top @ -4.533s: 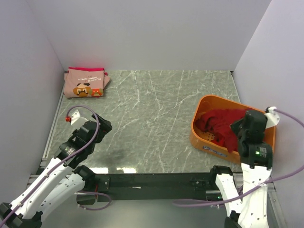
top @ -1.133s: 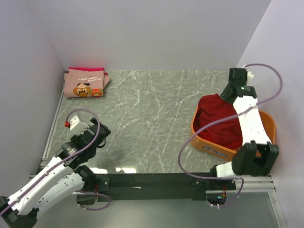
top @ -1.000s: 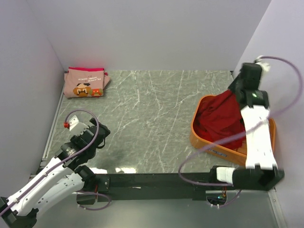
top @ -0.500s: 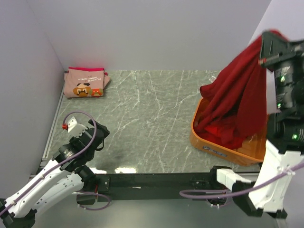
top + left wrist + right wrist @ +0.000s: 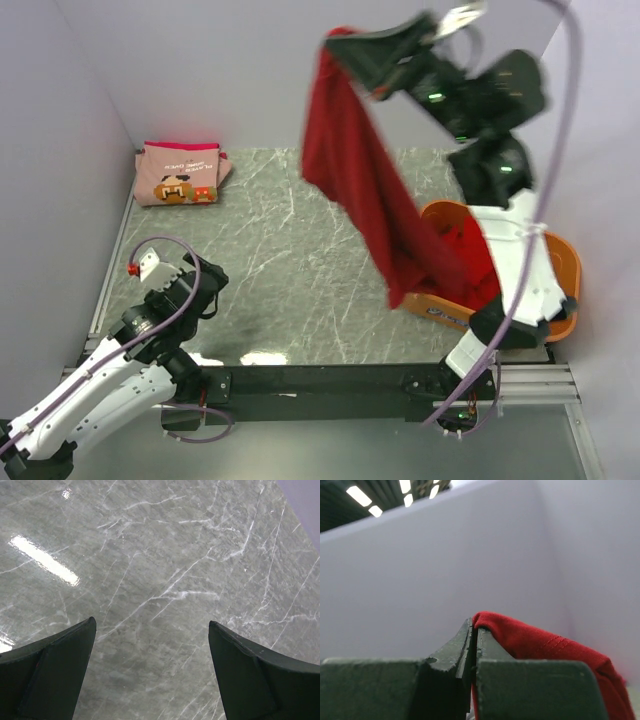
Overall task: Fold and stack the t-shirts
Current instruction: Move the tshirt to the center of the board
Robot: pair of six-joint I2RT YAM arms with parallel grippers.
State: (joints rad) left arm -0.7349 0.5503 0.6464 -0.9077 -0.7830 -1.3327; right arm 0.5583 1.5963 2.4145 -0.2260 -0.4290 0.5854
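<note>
While stretched up tall from the near right corner, with elbow bent over and forearm slanted back toward the left, carried the right gripper [image 5: 343,42] high above the middle of the table [image 5: 290,260]. Pinched there the top edge of a dark red t-shirt [image 5: 355,170], fingers pressed flat together on a fold of cloth with no gap showing. Hung down long and loose from that grip, slanting toward the right, with the lower end across the near left rim of the orange tub [image 5: 560,262]; could not tell whether touching the rim or just in front of it. Left more dark red cloth [image 5: 472,245] bunched inside the tub. Kept low at the near left with the other arm, folded close to its base, left gripper [image 5: 207,277] tipped down over bare marble, fingers spread wide with nothing between them but tabletop and a bright streak of reflected light. Lay folded in the far left corner as a pink t-shirt [image 5: 178,175] with a brown moustached face print, close against the left wall and well apart from both grippers. Sat hard by the right wall as the tub. Offered a broad stretch of bare marble between the pink t-shirt, the tub and the left arm, shut in by plain walls on the left, back and right.
</note>
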